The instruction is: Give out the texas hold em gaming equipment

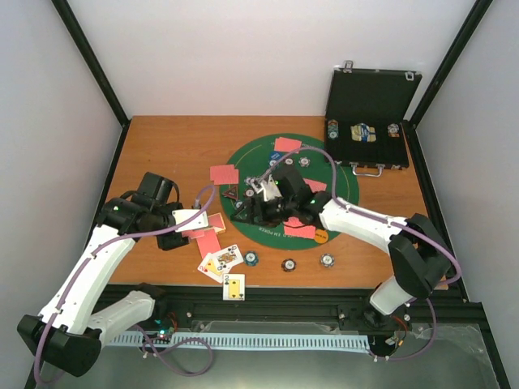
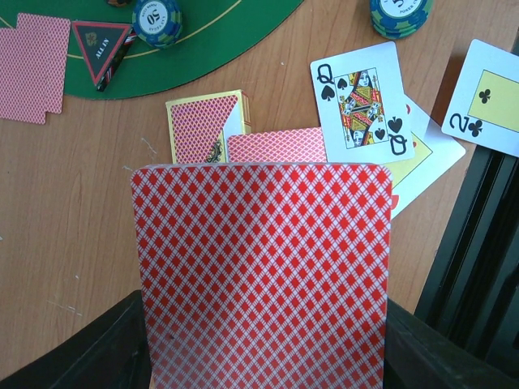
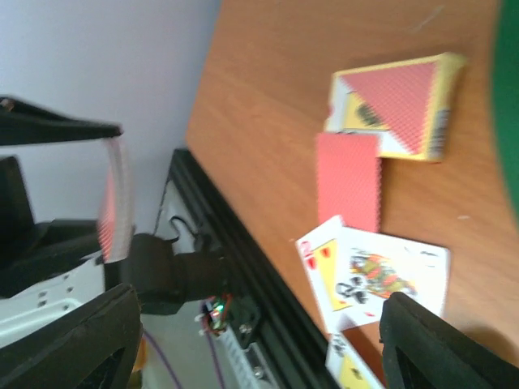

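Note:
My left gripper is shut on a deck of red-backed playing cards, held flat above the table left of the green mat. Below it lie a yellow card box, a red-backed card, a queen of spades and a two of clubs. The dark red-edged triangle and a chip rest on the mat. My right gripper hovers open over the mat's left side, with nothing between its fingers. Three chips and an orange disc lie near the mat's front edge.
The black case stands open at the back right with chips inside. Red-backed cards lie around the mat. The black frame rail runs along the table's near edge, close to the face-up cards.

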